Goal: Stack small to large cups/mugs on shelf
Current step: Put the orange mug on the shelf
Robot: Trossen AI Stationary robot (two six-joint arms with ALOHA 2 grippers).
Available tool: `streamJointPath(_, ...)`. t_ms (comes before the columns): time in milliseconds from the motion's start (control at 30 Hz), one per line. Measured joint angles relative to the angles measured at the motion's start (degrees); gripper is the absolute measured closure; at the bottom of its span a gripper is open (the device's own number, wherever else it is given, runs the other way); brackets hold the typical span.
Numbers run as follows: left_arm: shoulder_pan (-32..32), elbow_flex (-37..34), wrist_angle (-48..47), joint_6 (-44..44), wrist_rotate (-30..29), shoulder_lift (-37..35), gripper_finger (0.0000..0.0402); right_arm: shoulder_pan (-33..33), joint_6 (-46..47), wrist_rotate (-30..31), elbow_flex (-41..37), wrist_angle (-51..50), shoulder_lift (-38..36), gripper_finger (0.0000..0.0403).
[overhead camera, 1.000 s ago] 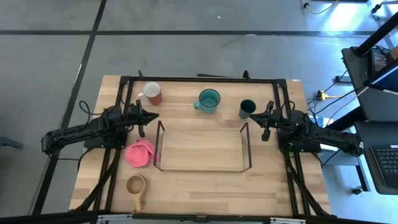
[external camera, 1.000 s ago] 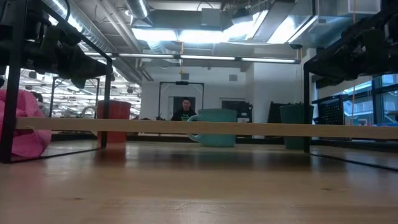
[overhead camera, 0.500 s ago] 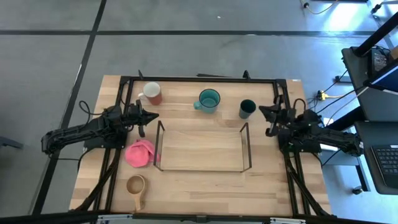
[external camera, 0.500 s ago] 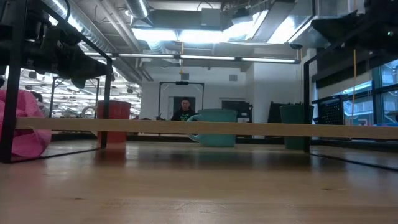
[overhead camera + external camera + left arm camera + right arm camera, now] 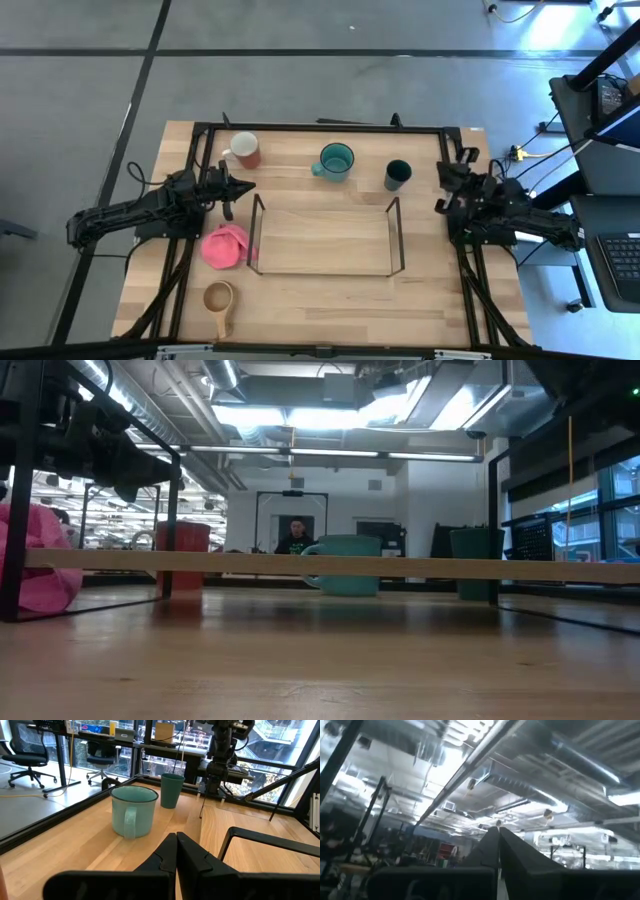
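The white-rimmed brownish mug, the teal mug and the small dark green cup stand in a row along the table's far side. The tan wooden long-handled cup stands near the front left. The black wire shelf stands at the table's middle. My left gripper is shut and empty, left of the shelf; its wrist view shows the teal mug and the green cup ahead of it. My right gripper is shut and empty, right of the green cup, tipped up toward the ceiling.
A pink lumpy item lies just left of the shelf, below my left gripper. The big black metal frame edges the table. A person shows far off in the room behind. Bare wood lies in front of the shelf.
My right gripper has tipped its fingers upward and drawn back toward the table's right edge, away from the dark green cup, and has risen out of the low view. Its fingers stay shut. The cups and the shelf have not moved.
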Motion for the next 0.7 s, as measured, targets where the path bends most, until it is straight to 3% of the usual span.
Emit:
streamJointPath(133, -0.01, 0.00, 0.00, 0.00, 0.00, 0.00, 0.0401, 0.00, 4.47, 5.31, 3.19, -2.97, 0.69, 0.0386)
streamJointPath(333, 0.00, 0.00, -0.01, 0.00, -0.02, -0.01, 0.0401, -0.02, 4.73, 8.80, 13.15, -19.63, 6.21, 0.0386)
streamJointPath(500, -0.01, 0.00, -0.02, -0.02, -0.02, -0.02, 0.0401, -0.02, 5.39, 9.38, 23.47, -32.29, 16.22, 0.0386)
streamJointPath(700, -0.01, 0.00, -0.02, 0.00, -0.01, 0.00, 0.0401, -0.02, 15.14, 16.79, 35.08, -40.65, 29.32, 0.0386)
